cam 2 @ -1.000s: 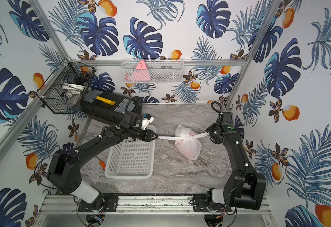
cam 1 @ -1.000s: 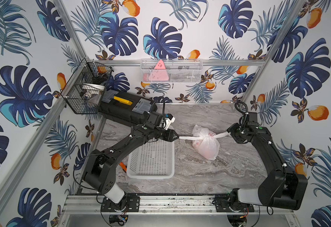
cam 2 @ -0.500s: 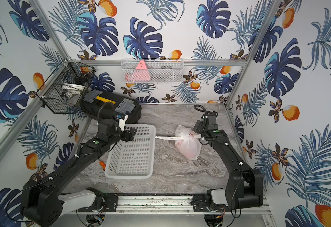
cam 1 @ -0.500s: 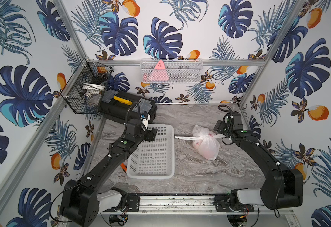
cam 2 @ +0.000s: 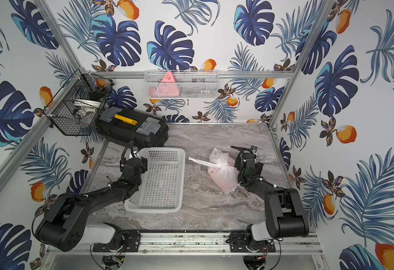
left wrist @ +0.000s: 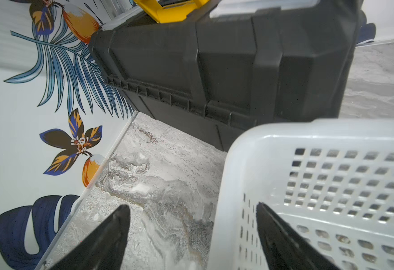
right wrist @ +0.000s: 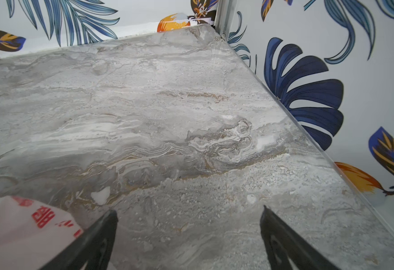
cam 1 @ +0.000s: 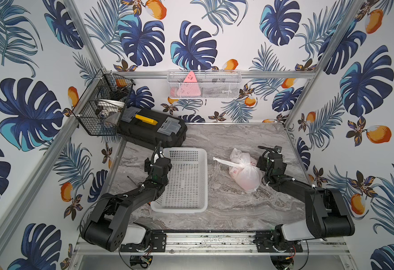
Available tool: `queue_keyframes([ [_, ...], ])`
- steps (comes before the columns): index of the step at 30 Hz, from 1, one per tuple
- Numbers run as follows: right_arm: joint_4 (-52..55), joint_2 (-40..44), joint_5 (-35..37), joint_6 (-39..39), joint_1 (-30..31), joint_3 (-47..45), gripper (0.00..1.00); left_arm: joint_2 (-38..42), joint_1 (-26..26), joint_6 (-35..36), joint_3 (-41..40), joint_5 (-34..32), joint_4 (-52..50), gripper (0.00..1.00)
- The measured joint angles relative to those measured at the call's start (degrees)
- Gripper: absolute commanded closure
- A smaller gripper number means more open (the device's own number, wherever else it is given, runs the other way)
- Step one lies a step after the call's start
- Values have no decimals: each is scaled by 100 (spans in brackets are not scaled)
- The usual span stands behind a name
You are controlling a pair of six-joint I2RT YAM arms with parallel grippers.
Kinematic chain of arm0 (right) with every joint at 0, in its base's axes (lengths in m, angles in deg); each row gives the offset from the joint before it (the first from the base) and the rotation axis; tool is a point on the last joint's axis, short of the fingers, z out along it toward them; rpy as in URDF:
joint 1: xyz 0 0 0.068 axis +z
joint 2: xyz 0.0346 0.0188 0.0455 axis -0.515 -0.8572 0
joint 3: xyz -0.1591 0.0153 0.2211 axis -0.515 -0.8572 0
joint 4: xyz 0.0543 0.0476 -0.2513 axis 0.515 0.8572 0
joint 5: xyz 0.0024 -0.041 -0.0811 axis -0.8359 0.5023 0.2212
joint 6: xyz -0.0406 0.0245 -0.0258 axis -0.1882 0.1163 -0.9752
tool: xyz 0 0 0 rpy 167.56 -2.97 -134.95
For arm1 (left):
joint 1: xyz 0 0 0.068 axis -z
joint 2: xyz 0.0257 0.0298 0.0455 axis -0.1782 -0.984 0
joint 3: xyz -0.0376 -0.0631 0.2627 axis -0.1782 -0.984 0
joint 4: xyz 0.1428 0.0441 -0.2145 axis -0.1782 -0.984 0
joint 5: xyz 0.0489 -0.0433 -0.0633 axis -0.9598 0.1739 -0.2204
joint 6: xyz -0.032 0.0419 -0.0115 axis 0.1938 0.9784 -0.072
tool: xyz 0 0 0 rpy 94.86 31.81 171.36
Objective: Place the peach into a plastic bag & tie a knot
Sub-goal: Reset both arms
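The plastic bag (cam 1: 246, 174) (cam 2: 224, 174) lies on the marble table, right of centre in both top views, white with red lettering. Something pinkish, the peach (cam 1: 249, 183), shows faintly through its lower part. The knot (cam 1: 237, 164) bunches the bag's neck, and a thin twisted tail (cam 1: 221, 160) points left from it. My right gripper (right wrist: 189, 210) is open over bare table just right of the bag (right wrist: 16, 229), touching nothing. My left gripper (left wrist: 191, 207) is open and empty, straddling the left wall of the white basket (left wrist: 284, 133).
The white perforated basket (cam 1: 184, 207) lies left of the bag. A black toolbox (cam 1: 151, 128) with a yellow handle stands behind it, right ahead of my left gripper. A black wire basket (cam 1: 98, 112) and a white mesh shelf (cam 1: 204, 85) hang on the walls.
Both grippers opened, let go of the bag's handle ends and drew back, the left to the basket's left edge, the right beside the bag. The pulled-out tails went slack.
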Motion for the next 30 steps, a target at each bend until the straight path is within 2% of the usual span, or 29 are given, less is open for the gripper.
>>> queue_keyframes([
  [9, -1790, -763, -389, -188, -146, -763, 4, -212, -85, 433, -586, 411, 1635, 8],
  [13, -2181, -778, -424, -192, -153, -815, 3, -96, -107, 369, -603, 442, 1609, 8],
  [24, -2981, -1091, -669, -234, -258, -968, 0, -1102, -356, 291, -568, 535, 2273, 6],
  [28, -2962, -1078, -669, -234, -262, -977, 0, -1169, -424, 264, -535, 817, 2199, 6],
  [29, -3010, -1086, -669, -236, -262, -979, 0, -1176, -470, 256, -492, 933, 2135, 1],
  [30, -3064, -1106, -669, -236, -262, -984, 0, -1187, -522, 243, -448, 1027, 2090, 1],
])
